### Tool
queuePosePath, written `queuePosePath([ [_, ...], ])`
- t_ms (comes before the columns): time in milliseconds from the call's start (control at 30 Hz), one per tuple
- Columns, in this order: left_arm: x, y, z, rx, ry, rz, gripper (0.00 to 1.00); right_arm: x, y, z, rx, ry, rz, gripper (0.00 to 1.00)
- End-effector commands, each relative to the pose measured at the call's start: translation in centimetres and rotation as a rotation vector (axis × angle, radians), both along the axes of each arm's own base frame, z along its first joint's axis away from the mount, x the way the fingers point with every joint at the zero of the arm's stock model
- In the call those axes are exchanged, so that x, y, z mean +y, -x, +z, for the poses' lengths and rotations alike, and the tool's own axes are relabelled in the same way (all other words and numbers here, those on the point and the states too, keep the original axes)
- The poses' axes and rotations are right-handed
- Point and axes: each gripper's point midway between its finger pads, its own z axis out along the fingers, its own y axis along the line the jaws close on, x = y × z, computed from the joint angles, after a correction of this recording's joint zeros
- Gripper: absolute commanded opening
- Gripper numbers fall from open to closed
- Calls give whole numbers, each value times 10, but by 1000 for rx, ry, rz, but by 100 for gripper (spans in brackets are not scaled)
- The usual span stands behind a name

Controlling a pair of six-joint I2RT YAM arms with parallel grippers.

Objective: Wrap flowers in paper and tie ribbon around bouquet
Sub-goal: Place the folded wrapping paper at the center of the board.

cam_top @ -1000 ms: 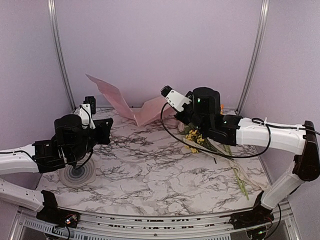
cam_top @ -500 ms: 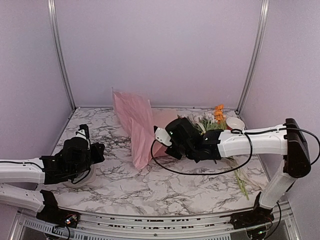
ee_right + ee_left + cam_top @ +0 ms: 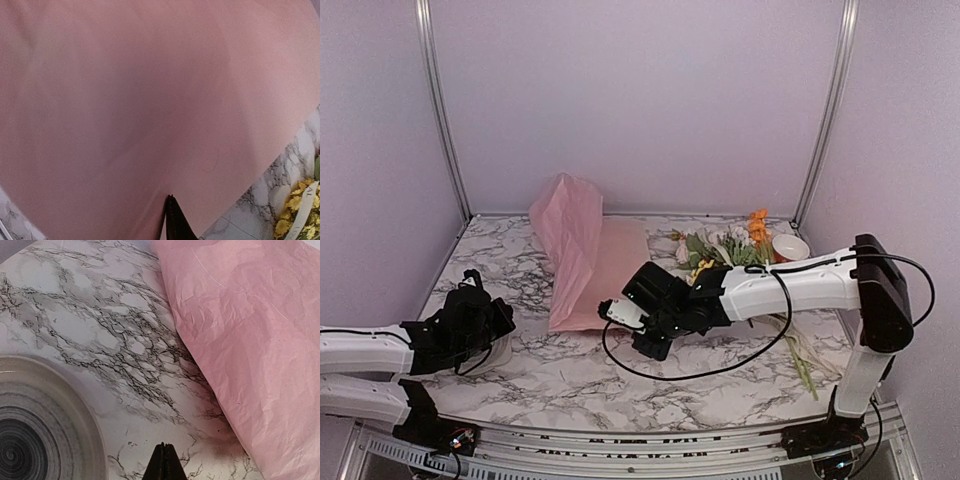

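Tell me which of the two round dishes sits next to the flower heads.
The small red-and-white bowl, far right, just beside the orange blossoms. The grey ringed disc lies on the left side, apart from the flowers.

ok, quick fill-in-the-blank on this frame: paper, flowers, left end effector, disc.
1. The paper on the marble table is pale ___ in colour.
2. In the top view, the flowers lie to the ___ of the paper.
3. The left end effector, holding nothing above the table, is ___ (open or shut).
4. The grey ringed disc sits beneath the ___ arm.
Missing words: pink; right; shut; left.
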Motion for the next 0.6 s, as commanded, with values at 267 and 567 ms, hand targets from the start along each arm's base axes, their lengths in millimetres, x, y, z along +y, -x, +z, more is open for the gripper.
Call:
queuePosePath([
  [267,26,-10,-17,72,-121,15,0,67,120,32,612,-429,307,55],
  [567,-2,-3,0,43,-129,-175,15,60,86,59,489,-498,280,73],
])
